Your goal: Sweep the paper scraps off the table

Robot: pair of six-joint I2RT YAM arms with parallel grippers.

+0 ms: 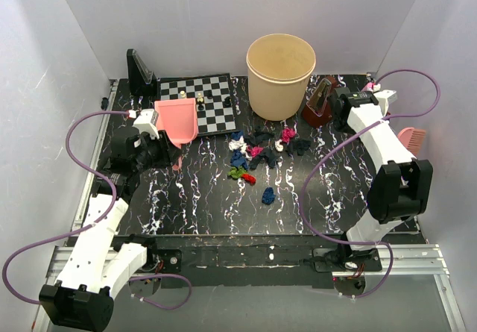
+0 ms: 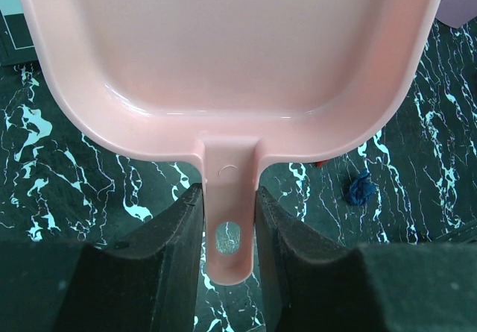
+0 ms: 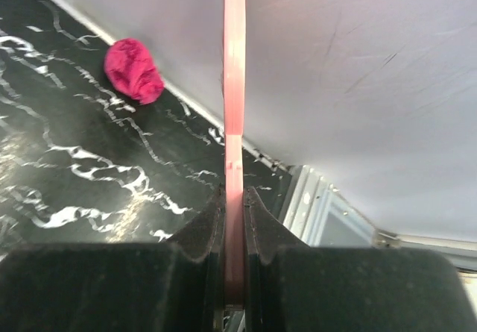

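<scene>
Two robot grippers hold a pink dustpan (image 2: pixel 231 48) and brush (image 3: pixel 235 86) near paper scraps (image 1: pixel 257 149).
The left gripper (image 2: pixel 229 198) is clamped on the dustpan's handle, pan mouth facing away. The right gripper (image 3: pixel 233 198) pinches the brush, seen edge-on. The scraps lie mid-table (image 1: pixel 186 198) in a band running left to right, with one dark blue lump (image 1: pixel 268 195) nearer the arms.

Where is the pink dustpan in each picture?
Top external: the dustpan is left of middle, by the chessboard.
Left wrist: it fills the top half, with its handle clamped in the left tool.
Right wrist: not in it; the pink strip there is the brush.
Shared landmark: the black table with white veins shows in all three.
</scene>
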